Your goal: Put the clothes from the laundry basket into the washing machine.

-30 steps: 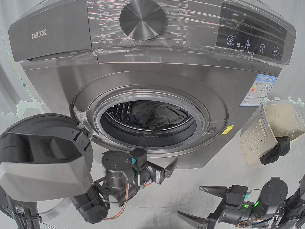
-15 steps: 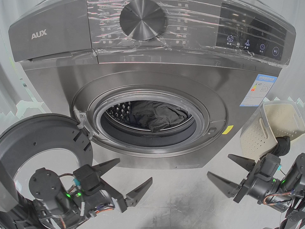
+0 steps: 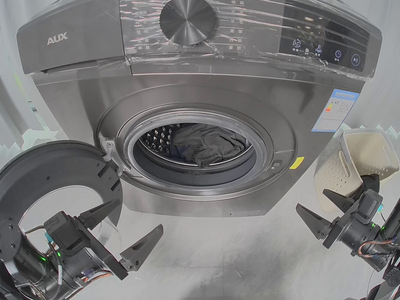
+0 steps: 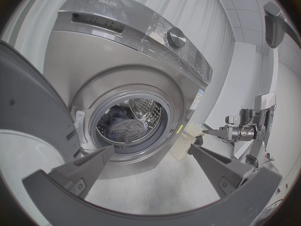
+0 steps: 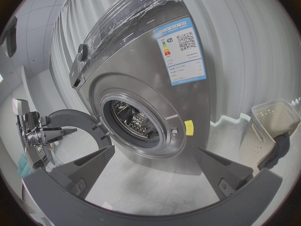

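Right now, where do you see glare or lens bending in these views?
Head view: the plastic wrap on the washing machine throws streaky glare, and the machine's front bulges outward. Left wrist view: dark corners ring a round picture, and the curtains bow. Right wrist view: same dark ring, and the machine leans sharply.

Bright, even light — glare streaks the plastic film [image 3: 250, 21].

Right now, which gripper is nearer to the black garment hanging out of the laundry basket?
Right. The right gripper is open just beside the black garment on the laundry basket; the left gripper is far across, by the open washer door.
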Robot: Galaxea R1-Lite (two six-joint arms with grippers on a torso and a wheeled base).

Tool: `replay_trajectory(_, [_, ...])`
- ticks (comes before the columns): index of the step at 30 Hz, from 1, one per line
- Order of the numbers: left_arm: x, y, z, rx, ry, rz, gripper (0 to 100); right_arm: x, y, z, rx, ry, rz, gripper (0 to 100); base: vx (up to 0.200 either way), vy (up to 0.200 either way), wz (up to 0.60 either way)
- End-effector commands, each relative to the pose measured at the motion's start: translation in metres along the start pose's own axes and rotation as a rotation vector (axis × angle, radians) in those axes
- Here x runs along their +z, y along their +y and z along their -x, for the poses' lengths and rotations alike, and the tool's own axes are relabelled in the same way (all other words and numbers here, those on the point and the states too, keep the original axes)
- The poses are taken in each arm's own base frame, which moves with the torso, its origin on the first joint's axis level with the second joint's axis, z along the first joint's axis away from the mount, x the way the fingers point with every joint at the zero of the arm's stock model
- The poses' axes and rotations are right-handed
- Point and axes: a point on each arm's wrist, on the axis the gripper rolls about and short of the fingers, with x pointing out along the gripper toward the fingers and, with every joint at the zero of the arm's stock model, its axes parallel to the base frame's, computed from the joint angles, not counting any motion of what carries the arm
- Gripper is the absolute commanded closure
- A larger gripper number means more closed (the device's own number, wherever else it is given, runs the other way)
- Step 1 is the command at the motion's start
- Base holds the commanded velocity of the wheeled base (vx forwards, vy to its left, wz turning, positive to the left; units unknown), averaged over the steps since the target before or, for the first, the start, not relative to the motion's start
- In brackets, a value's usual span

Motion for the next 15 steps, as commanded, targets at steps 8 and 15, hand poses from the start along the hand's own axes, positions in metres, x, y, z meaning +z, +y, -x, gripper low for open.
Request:
replay_trajectory(8, [0.017, 0.020, 0.055, 0.076, -0.029, -0.030, 0, 0.004, -0.013, 0.051, -0.045, 0.066, 0.005, 0, -0.200, 0.000, 0.00])
replay_trajectory(15, [0.017, 0.031, 0.084, 0.153, -0.039, -0.047, 0, 0.009, -0.027, 0.077, -0.141, 0.011, 0.022, 0, -0.200, 0.000, 0.00])
